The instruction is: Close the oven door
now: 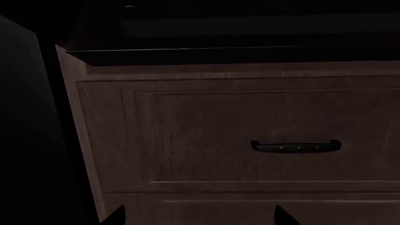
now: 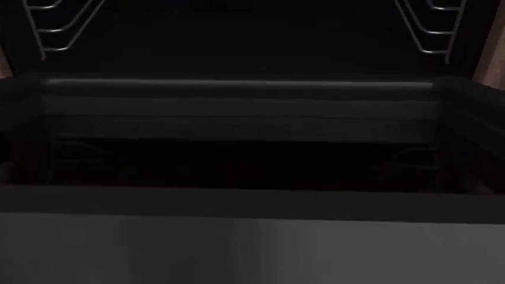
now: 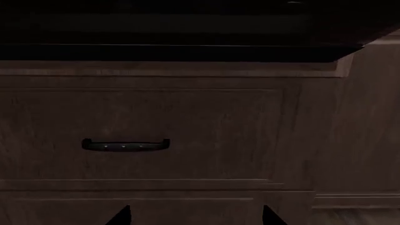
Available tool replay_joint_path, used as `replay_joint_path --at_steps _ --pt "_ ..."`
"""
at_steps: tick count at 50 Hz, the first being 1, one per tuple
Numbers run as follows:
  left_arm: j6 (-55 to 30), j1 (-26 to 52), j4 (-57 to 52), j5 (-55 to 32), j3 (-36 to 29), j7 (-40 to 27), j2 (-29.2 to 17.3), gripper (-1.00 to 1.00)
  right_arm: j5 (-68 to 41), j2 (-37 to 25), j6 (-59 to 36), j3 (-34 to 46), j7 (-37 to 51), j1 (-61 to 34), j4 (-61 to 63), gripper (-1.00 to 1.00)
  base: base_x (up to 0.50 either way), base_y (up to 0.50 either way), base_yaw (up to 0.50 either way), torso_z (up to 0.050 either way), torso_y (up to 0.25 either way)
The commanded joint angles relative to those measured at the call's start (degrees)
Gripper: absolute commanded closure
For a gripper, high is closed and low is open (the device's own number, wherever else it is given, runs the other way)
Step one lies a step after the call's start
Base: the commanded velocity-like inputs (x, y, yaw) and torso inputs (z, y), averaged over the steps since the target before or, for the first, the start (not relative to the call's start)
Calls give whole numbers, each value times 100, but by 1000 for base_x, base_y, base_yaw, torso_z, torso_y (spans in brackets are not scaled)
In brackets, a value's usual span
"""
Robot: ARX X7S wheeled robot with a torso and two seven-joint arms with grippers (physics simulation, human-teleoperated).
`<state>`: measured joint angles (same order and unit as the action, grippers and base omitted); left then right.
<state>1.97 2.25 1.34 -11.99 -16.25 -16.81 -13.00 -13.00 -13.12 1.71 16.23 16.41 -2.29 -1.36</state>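
Observation:
The oven door (image 2: 252,248) lies swung down and open in the head view, its grey edge band nearest me and its dark glass window (image 2: 236,160) beyond. Neither arm shows in that view. Both wrist views look from below the door at a brown drawer front. A black slab, apparently the door (image 1: 237,55), overhangs the drawer; it also shows in the right wrist view as the door (image 3: 175,51). My left gripper (image 1: 200,218) and right gripper (image 3: 196,216) show only dark fingertips set wide apart, open, with nothing between them.
The dark oven cavity opens behind the door, with wire rack rails (image 2: 55,23) on its side walls. The drawer front (image 1: 250,136) carries a small black handle (image 1: 295,146), the same handle (image 3: 125,144) in the right wrist view. A wooden cabinet side (image 3: 368,131) stands beside it.

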Motion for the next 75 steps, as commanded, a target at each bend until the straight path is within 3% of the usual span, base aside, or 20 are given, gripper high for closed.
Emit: replay_joint_path --at_steps 1,33,41,42,47,52,58,62,65,69,75 --pt "15 4 6 -15 -27 -23 -14 -100 -19 -16 49 21 2 -22 -59 -100 297 -172 0 0 0" --pt "-176 111 19 12 -70 -237 -49 -100 -93 -106 32 96 63 52 189 -100 201 -68 0 0 0" --pt "-511 142 -458 -364 124 -256 -124 -100 -93 -181 -281 19 306 59 628 -100 0 0 0 0 0" --pt "-587 143 -982 -461 327 -418 -211 -100 -38 -298 -610 -46 520 142 1249 -100 0 0 0 0 0" --pt "-1191 188 -1973 -504 580 -861 -411 -100 -634 -525 -1535 -301 604 62 2188 -100 0 0 0 0 0" --pt "-2777 764 -3006 -1073 882 -1302 -630 -100 -1026 -876 -2402 -587 908 -177 3570 -100 0 0 0 0 0" --pt "-3820 1267 -3717 -1396 1096 -1574 -981 -100 -1487 -1136 -3312 -875 1233 -654 4427 -100 0 0 0 0 0" --pt "-4643 1774 -4045 -2282 1459 -1472 -1126 -100 -1812 -1216 -3633 -1152 1339 -1167 4619 -100 0 0 0 0 0" --pt "-4962 2194 -4184 -2143 1301 -1694 -1227 -100 -2112 -1275 -4082 -1293 1501 -1632 4784 -100 0 0 0 0 0" --pt "-5553 2754 -4332 -2592 1562 -1917 -1185 -100 -2871 -1199 -4981 -1397 1778 -2624 4875 -100 0 0 0 0 5" --pt "-6075 3395 -4298 -3045 1865 -2046 -1219 -100 -2967 -1196 -5668 -1097 2029 -3672 4722 -100 0 0 0 0 0"
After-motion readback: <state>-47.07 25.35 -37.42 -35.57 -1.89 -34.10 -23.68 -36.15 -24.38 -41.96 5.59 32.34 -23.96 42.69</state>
